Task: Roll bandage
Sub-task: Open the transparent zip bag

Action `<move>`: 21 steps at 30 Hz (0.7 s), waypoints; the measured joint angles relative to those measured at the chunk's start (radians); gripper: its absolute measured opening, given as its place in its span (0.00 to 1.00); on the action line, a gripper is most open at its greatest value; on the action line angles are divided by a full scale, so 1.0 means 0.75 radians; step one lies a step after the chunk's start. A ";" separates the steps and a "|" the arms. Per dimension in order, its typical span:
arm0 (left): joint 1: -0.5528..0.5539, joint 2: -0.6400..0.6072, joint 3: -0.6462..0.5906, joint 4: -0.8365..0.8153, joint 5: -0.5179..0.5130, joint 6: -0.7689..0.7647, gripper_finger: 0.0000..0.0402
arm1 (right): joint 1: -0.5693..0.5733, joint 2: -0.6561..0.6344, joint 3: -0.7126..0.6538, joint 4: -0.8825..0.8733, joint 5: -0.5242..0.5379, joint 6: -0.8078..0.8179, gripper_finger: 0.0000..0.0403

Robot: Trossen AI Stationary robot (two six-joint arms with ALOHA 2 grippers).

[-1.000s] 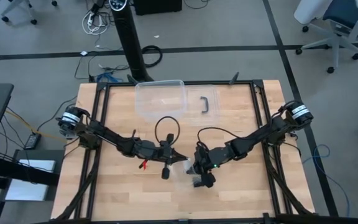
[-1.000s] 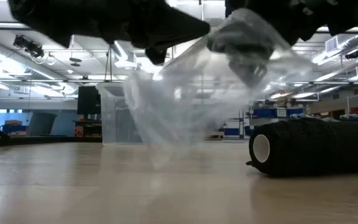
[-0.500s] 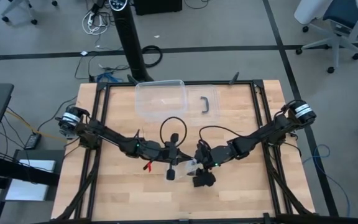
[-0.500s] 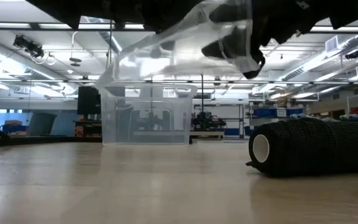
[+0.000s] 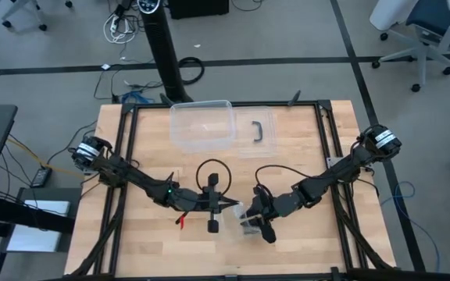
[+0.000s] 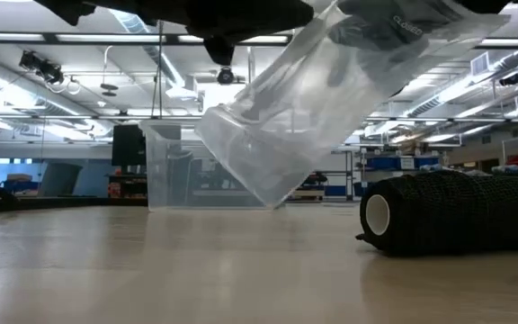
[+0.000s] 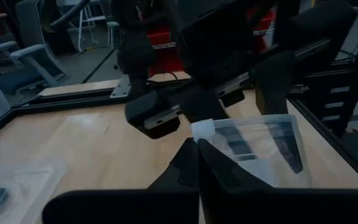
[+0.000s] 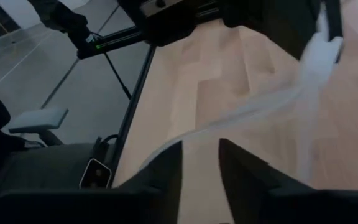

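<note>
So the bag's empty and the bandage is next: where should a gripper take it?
Take the black bandage roll across its ribbed middle, coming from above. It lies on its side on the table, its hollow core facing sideways, so the curved flanks are free.

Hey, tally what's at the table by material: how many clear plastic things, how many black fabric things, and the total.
Clear plastic: 3 (open rectangular clear plastic box, flat clear lid with black handle, crinkly clear plastic bag lifted between left pincer and right pincer)
Black fabric: 1 (black bandage roll)
Total: 4
</note>
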 joint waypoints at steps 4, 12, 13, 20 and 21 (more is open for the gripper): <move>0.000 0.039 -0.001 0.040 0.003 -0.031 0.00 | 0.007 0.001 0.000 0.004 0.000 0.017 0.10; 0.000 0.085 -0.001 0.136 0.015 -0.039 0.00 | -0.046 0.001 0.000 -0.037 0.000 0.093 0.01; 0.000 0.085 -0.001 0.140 0.015 -0.039 0.00 | -0.050 0.001 0.000 -0.050 -0.002 0.095 0.01; 0.000 0.085 -0.001 0.143 0.036 -0.041 0.00 | -0.076 0.002 0.000 -0.045 -0.070 0.132 0.07; 0.000 0.085 -0.001 0.155 0.036 -0.041 0.00 | -0.078 0.002 0.000 -0.044 -0.070 0.126 0.09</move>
